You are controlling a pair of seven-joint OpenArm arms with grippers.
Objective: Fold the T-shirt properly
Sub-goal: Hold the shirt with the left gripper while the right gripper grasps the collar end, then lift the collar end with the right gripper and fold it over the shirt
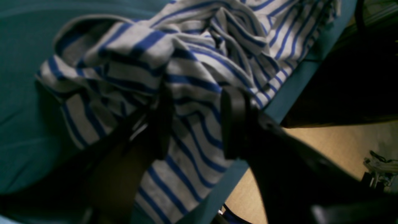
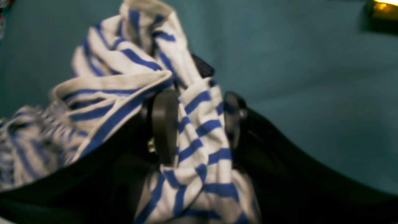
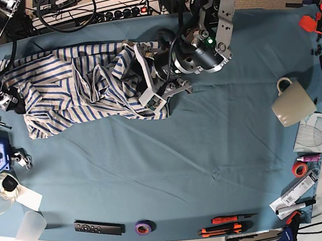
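A plain teal tablecloth point(image 3: 183, 153) with a matte, faintly creased weave covers most of the base view. In the upper left of that view lies the T-shirt point(image 3: 67, 91), soft white jersey with thin blue stripes. It is spread wide but rumpled, its left part fairly flat and its right end heaped into tall folds near the top centre.

The left arm's metal-and-black body reaches in from the top centre. The left gripper point(image 1: 197, 124) hovers above that heaped right end. In the left wrist view its two flat black fingers point(image 1: 234, 124) stand well apart, with a smooth striped panel running between them and on past both sides. The jaws look parted rather than clamped. The cloth's edge and a tan floor fill the right of that frame.

At the far left of the base view, the right gripper point(image 2: 197, 124) meets the shirt's left edge. Its rounded dark fingers point(image 2: 163, 126) are spread wide, with a thick twisted roll of striped cloth filling the gap. The blur hides whether it is pinched.

A beige ceramic mug point(image 3: 294, 105) lies tipped at the right. A slim black remote point(image 3: 98, 227) and a small purple tape roll point(image 3: 143, 226) sit low in the frame.
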